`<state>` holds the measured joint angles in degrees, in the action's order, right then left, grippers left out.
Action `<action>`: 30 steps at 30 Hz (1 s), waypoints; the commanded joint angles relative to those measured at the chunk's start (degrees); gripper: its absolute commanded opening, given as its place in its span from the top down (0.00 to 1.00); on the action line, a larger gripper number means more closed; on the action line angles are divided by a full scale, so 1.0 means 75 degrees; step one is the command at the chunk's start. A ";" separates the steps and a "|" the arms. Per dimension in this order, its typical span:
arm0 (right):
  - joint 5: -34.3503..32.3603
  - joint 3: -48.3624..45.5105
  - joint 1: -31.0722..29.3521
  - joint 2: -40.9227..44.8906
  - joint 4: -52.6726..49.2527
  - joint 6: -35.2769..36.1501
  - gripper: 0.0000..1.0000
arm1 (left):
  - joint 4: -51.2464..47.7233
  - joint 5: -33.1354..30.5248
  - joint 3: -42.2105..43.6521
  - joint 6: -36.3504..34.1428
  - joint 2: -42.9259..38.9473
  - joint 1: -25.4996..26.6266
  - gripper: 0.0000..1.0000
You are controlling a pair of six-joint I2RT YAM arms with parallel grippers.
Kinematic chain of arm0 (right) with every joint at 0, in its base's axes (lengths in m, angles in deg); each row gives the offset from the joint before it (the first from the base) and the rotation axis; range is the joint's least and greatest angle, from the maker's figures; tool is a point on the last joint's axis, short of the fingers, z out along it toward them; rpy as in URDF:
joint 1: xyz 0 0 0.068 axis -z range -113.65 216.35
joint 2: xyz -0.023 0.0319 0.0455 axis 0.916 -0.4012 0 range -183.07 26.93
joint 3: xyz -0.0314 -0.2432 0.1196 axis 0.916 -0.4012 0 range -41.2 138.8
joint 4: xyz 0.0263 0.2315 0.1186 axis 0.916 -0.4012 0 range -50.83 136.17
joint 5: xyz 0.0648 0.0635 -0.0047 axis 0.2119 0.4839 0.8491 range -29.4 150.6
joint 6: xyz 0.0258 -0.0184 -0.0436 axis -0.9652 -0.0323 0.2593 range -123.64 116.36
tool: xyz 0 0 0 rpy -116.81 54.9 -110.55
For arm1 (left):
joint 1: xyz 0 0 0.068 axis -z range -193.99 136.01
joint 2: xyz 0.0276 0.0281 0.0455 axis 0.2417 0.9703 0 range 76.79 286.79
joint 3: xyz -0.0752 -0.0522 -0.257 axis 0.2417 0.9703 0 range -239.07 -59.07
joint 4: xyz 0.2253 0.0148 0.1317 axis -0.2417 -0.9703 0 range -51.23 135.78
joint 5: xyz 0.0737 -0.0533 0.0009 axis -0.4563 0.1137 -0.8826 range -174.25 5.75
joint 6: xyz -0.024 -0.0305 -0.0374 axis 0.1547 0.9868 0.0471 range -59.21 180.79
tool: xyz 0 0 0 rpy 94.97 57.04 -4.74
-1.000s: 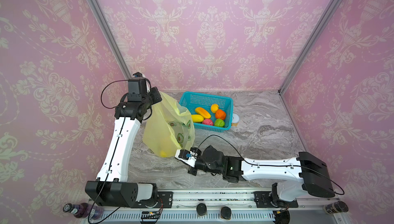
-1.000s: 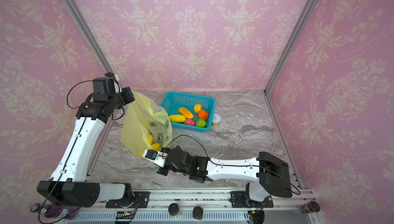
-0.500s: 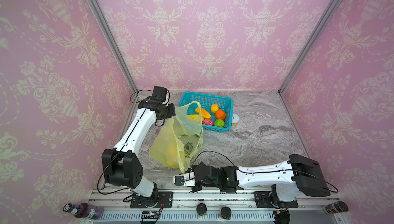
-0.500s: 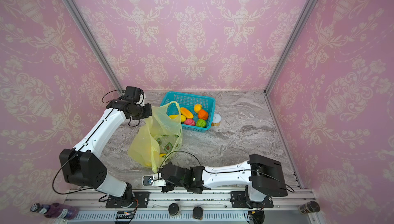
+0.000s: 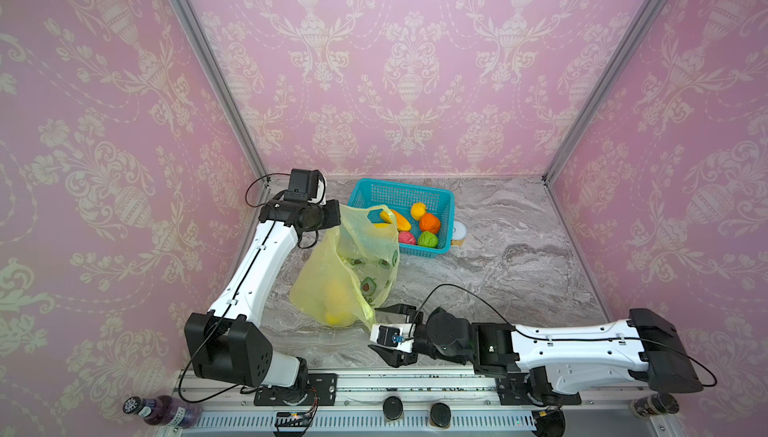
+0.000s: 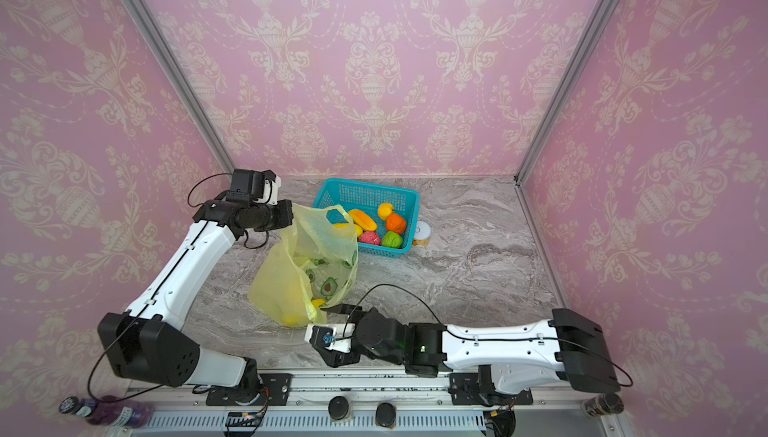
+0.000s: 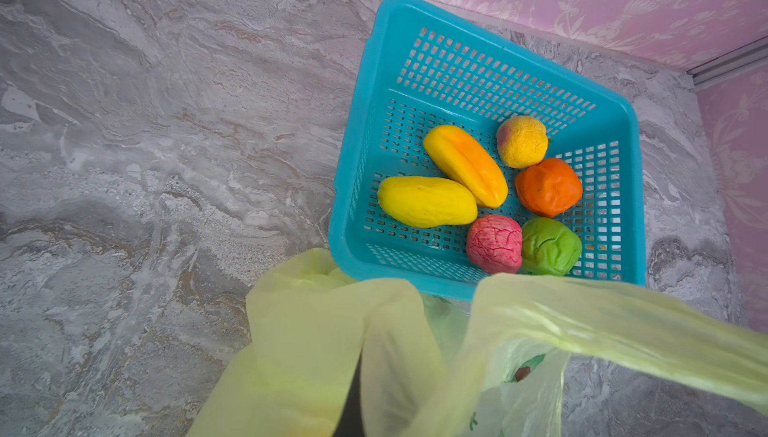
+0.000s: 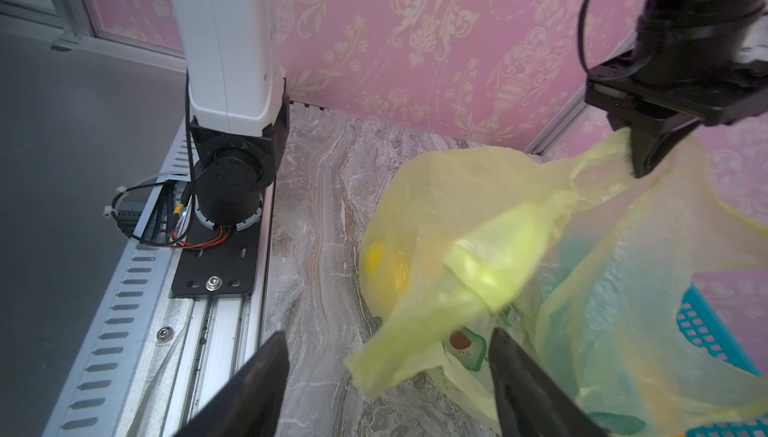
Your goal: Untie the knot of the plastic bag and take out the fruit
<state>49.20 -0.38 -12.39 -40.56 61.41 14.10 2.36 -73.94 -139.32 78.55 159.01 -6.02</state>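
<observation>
Plastic bag [image 5: 349,272] hangs from the left claw [image 5: 336,221], which is clamped shut on the bag's top edge. The bag's bottom rests on the marble bench [image 5: 519,272], between the two arms and just in front of the teal basket [image 5: 399,193]. One handle loop stands open near the basket. Yellow fruit [image 5: 334,317] shows through the thin film at the bottom of the bag. Six more pieces lie in the basket: two long yellow, one round yellow-orange, one orange, one pink-red and one green. A small can [image 5: 459,233] stands just beside the basket. The right claw [image 5: 373,327] is held well above the bench, just beside the bag's lower corner, with its fingers spread wide and gripping nothing. In the right wrist view a loose strip of the bag hangs between them.
</observation>
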 commanded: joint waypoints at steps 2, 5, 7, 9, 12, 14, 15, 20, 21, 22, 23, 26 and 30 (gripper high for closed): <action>0.0352 -0.0895 0.0768 0.0896 0.0180 -0.0785 0.23 | 0.0303 0.0371 0.0226 -0.0257 -0.0567 -0.0019 1.00; 0.0534 -0.1178 0.1212 0.1423 0.0245 -0.1094 0.27 | 0.0493 0.0465 0.0338 -0.0268 -0.0751 -0.0021 1.00; 0.0662 -0.1138 0.1444 0.1515 0.0245 -0.1322 0.39 | 0.0571 0.0618 0.0363 -0.0255 -0.0785 -0.0019 1.00; 0.0530 -0.0935 0.1605 0.1323 0.0206 -0.1510 0.52 | 0.0597 0.0726 0.0373 -0.0258 -0.0790 -0.0018 1.00; 0.0293 -0.0413 0.1813 0.0673 0.0012 -0.1874 0.62 | 0.0658 0.0824 0.0408 -0.0287 -0.0835 0.0010 1.00; 0.0168 0.0042 0.1908 0.0036 -0.0129 -0.2105 0.64 | 0.0725 0.0879 0.0434 -0.0306 -0.0871 0.0037 1.00; 0.0101 0.0255 0.1937 -0.0248 -0.0204 -0.2189 0.65 | 0.0733 0.0911 0.0445 -0.0325 -0.0872 0.0059 1.00; -0.0082 0.1544 0.2083 -0.1966 -0.0598 -0.2521 0.65 | 0.0797 0.1131 0.0446 -0.0344 -0.0904 0.0076 1.00; -0.0100 0.1787 0.2090 -0.2249 -0.0670 -0.2567 0.65 | 0.0803 0.1125 0.0456 -0.0358 -0.0936 0.0095 1.00; -0.0094 0.2035 0.2108 -0.2573 -0.0754 -0.2659 0.65 | 0.0814 0.1116 0.0478 -0.0395 -0.0985 0.0091 1.00; -0.0010 0.2247 0.2120 -0.2860 -0.0832 -0.2723 0.65 | 0.0842 0.1100 0.0498 -0.0413 -0.1032 0.0090 1.00; 0.0174 0.2742 0.2131 -0.3541 -0.1073 -0.2900 0.65 | 0.0907 0.1082 0.0551 -0.0439 -0.1159 0.0097 1.00; 0.0528 0.2834 0.2120 -0.3949 -0.1059 -0.3054 0.57 | 0.0954 0.1182 0.0551 -0.0427 -0.1178 0.0090 1.00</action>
<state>51.26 19.53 3.28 -69.23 55.29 -6.45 8.59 -66.69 -135.73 76.80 151.18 -5.87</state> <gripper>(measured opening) 0.409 0.047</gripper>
